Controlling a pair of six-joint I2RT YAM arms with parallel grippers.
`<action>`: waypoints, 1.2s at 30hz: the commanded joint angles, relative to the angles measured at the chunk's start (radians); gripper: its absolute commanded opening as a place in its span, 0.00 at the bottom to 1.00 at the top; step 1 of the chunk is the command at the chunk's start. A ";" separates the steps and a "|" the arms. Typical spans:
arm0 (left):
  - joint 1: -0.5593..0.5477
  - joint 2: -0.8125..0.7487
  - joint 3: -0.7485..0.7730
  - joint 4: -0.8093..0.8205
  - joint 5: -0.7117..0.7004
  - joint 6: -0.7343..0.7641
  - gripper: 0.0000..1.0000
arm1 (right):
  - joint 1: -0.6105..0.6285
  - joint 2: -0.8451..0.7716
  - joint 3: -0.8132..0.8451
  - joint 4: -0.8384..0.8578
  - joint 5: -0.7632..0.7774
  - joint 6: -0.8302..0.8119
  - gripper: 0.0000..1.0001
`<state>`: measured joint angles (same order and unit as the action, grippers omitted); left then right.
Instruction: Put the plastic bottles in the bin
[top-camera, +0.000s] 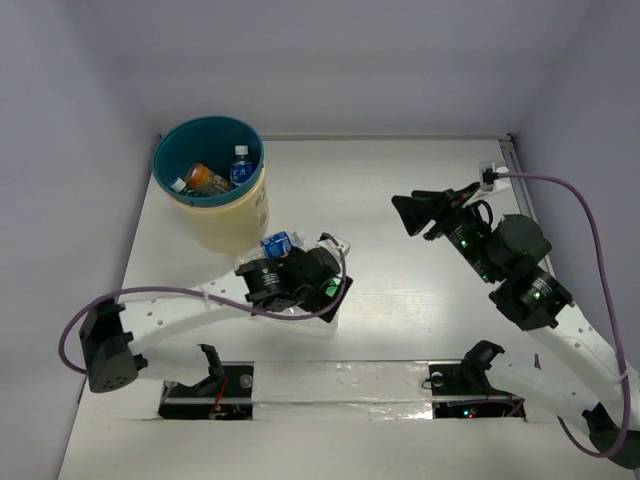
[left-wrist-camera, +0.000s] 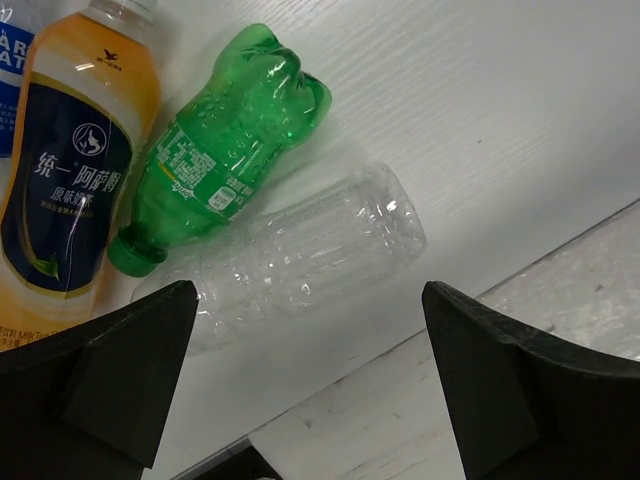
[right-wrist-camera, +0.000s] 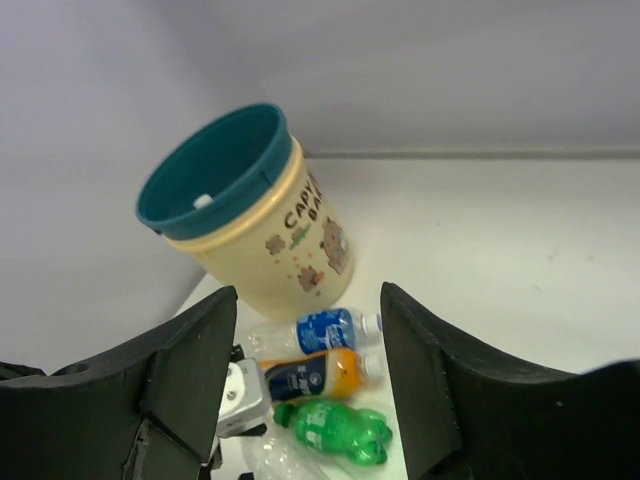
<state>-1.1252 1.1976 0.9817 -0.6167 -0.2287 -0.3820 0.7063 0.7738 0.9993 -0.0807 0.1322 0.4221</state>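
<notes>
Plastic bottles (right-wrist-camera: 315, 375) — got a few in the bin (top-camera: 238, 215), four lying on the counter (top-camera: 420, 330) just beside it. Straddling the clear bottle (left-wrist-camera: 300, 250) with left gripper (left-wrist-camera: 308, 295) jaws spread, likely for a grab. Got right gripper (right-wrist-camera: 308, 300) jaws spread too, empty. Can only spot the blue-labelled bottle (right-wrist-camera: 325, 330) whole from the right wrist.

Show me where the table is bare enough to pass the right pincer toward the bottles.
Bare table runs between the bin and the right pincer, back to the wall. Crowded: the bin's near side, where the blue-labelled bottle, orange bottle, green bottle and clear bottle lie close together under the open left pincer.
</notes>
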 joint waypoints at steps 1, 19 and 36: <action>-0.027 0.100 0.055 -0.070 -0.055 0.031 0.97 | -0.007 -0.040 -0.033 -0.047 0.032 0.014 0.66; -0.038 0.258 0.044 -0.011 0.109 0.150 0.99 | -0.007 -0.084 -0.076 -0.085 -0.020 0.035 0.70; -0.038 0.401 0.040 0.020 0.175 0.180 0.99 | -0.007 -0.061 -0.061 -0.165 0.009 0.029 0.82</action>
<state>-1.1591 1.5959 1.0264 -0.5880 -0.0864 -0.2176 0.7059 0.7017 0.9115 -0.2249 0.1310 0.4522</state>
